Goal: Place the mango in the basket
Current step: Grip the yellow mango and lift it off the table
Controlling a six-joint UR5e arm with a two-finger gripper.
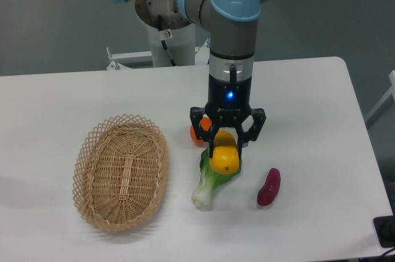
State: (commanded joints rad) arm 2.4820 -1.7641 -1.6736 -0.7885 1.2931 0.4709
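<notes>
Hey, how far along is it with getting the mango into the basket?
Done: the claw has gripped the mango and lifted it above the green vegetable. In hand: holding it up over the table. Left: carry it left and release it into the empty basket.

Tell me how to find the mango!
Start at the big wicker basket on the white table, then look right, under the robot's tool. The mango sits between its fingers: smooth and yellow-orange, above a green leafy vegetable, unlike the purple sweet potato.
</notes>
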